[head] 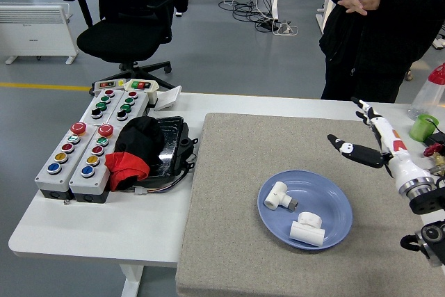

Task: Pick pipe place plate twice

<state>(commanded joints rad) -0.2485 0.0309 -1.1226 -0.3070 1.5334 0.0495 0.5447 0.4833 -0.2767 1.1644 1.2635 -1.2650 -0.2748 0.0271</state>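
A blue plate (334,199) lies on the grey mat (236,172). Two white pipe pieces lie in it: one (277,196) at its left, one (307,231) at its front. My right hand (367,138) is raised above the mat to the right of and beyond the plate. Its fingers are spread and it holds nothing. My left arm is not in view.
Grey button boxes (87,140) with coloured buttons stand at the left, next to a black tray with black and red cloth (139,147). A green cup (423,128) and a bottle stand at the far right. A person (375,19) stands behind the table, hands clasped.
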